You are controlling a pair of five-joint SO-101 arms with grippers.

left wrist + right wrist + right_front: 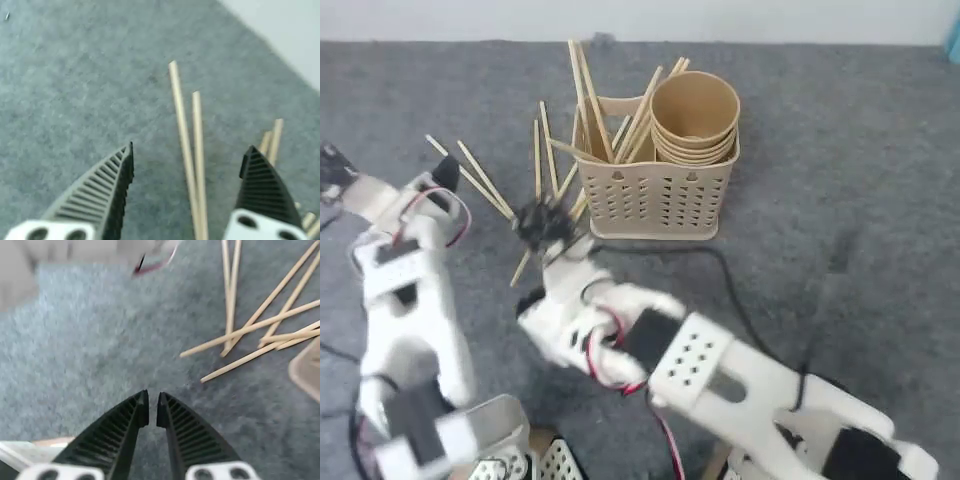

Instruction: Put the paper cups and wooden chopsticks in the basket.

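One basket (665, 200) is seen in the upper middle of the high view. One stack of paper cups (695, 112), with at least four rims counted, is set in its right compartment. Several wooden chopsticks (585, 95) are stood tilted in the left one. The left gripper (189, 148) is held wide apart, and two loose chopsticks (182, 125) are seen side by side on the grey carpet (75, 75) between its fingers. The right gripper (152, 397) is drawn almost together with nothing clamped. At least seven more chopsticks are scattered in the upper right of its wrist view.
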